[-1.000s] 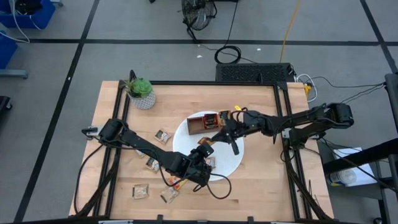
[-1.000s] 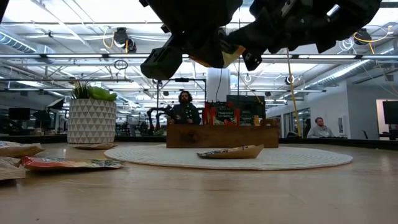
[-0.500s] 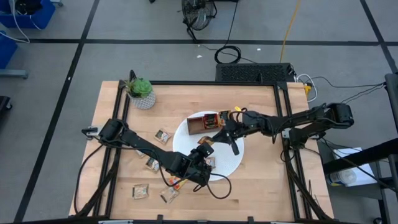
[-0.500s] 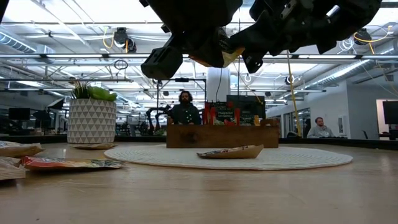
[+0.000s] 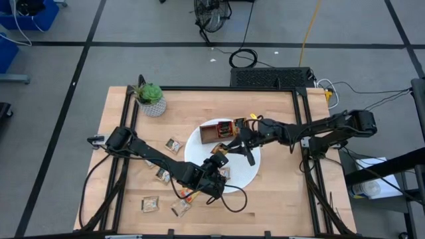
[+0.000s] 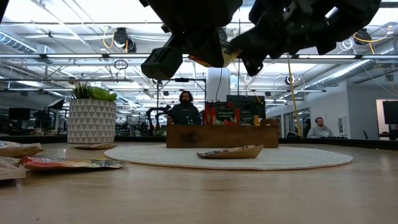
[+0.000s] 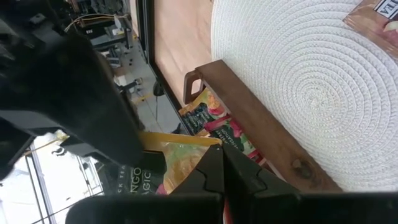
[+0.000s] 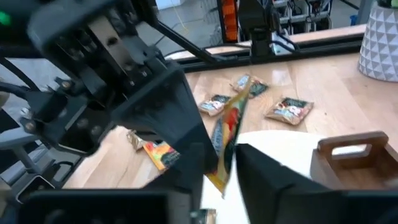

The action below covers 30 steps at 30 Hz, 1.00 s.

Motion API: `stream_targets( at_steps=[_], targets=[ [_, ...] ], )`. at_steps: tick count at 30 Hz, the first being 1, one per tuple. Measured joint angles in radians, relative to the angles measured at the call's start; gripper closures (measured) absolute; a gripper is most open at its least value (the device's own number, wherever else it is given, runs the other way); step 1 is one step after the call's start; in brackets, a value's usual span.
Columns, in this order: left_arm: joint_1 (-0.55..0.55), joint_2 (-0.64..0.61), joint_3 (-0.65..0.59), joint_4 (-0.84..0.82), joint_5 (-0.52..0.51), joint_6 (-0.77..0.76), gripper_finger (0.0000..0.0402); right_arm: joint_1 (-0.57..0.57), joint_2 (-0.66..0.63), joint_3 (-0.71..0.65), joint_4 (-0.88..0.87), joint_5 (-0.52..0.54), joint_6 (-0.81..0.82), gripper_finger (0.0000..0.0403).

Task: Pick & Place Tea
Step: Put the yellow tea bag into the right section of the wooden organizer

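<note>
An orange-yellow tea sachet (image 8: 229, 127) hangs in the air over the white plate (image 5: 251, 174), just near of the wooden tray (image 5: 218, 131), which holds more sachets. My left gripper (image 7: 222, 155) is shut on it, reaching in from the near left. My right gripper (image 8: 221, 169) comes from the right and is slightly open and closing, one finger on either side of the sachet's lower part. Another sachet (image 6: 230, 151) lies flat on the plate. Several loose sachets (image 5: 163, 174) lie on the table at the near left. My left gripper pinches the sachet by one edge (image 7: 186, 157) between its two shut fingers, slanting down from the table's near left. The sachet stands on edge, lifted clear above the plate. My right gripper's fingers (image 8: 267, 177) flank the sachet; whether they touch it I cannot tell.
A potted plant (image 5: 151, 99) stands at the far left corner of the table. The tray sits on the plate's far part. Both arms meet over the middle of the plate. People sit in the room beyond the table's far edge (image 6: 185, 109).
My right gripper's fingers have spread apart around the sachet, as the low view shows, while its arm has stayed where it was. My left gripper has kept still and shut on the sachet, which has not moved.
</note>
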Motion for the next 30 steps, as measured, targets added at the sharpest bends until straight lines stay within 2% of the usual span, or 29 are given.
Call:
stream_targets(
  at_steps=[4, 11, 15, 19, 25, 30],
  targets=[
    [0.0, 0.0, 0.0, 0.001, 0.0, 0.001, 0.0398, -0.011, 0.007, 0.0, -0.002, 0.0, -0.005, 0.0394],
    [0.0, 0.0, 0.001, 0.003, 0.001, -0.042, 0.0395, -0.014, 0.006, 0.0, 0.014, 0.0, -0.029, 0.0402],
    [0.002, 0.0, 0.001, 0.026, 0.03, -0.214, 0.0366, -0.013, 0.006, 0.0, 0.011, 0.002, -0.033, 0.0402],
    [0.003, -0.012, 0.001, 0.057, 0.141, -0.395, 0.032, -0.013, 0.006, 0.0, 0.003, 0.038, -0.049, 0.0403],
    [0.007, -0.089, 0.001, 0.033, 0.397, -0.683, 0.0229, -0.013, -0.026, -0.001, -0.037, 0.173, -0.113, 0.0403],
    [0.013, -0.159, 0.001, -0.025, 0.589, -0.821, 0.0176, -0.013, -0.104, 0.001, -0.151, 0.319, -0.212, 0.0403]
  ],
)
